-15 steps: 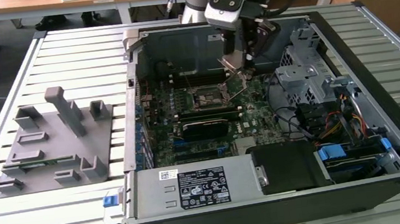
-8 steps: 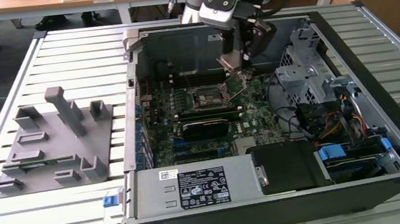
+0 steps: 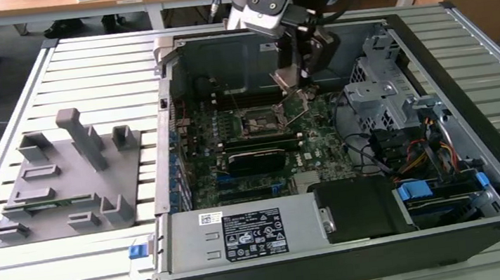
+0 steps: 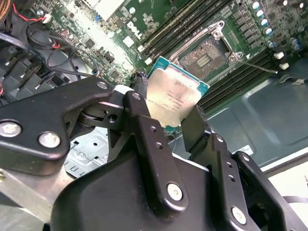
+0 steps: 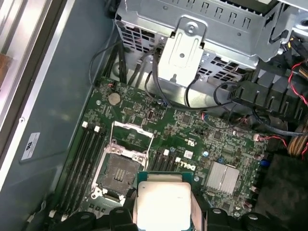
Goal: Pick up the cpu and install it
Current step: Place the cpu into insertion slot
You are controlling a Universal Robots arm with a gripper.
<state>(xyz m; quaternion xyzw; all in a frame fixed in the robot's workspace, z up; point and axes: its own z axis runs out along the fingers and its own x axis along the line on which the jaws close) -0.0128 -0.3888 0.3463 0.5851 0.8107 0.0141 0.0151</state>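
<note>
Your black two-finger gripper [image 4: 168,115] is clamped on the small flat square cpu with the silvery metal top [image 4: 173,96]. It pinches the chip by two of its edges.

The chip hangs in the air inside the open black computer case [image 3: 341,274]. It is close above the green motherboard [image 5: 192,130], just beside the black square socket with the lifted metal frame [image 5: 118,173].

This looks like the lining-up step. Keep the chip flat, match its sides to the socket, and go slowly so the tiny pins stay safe.

- **Second wrist view:** look here to check the grip.
- **First wrist view:** look here to see how far off the socket you are.
- **Exterior view:** this gives you the whole case, and the grey plastic tray [image 3: 43,185] outside it.
</note>
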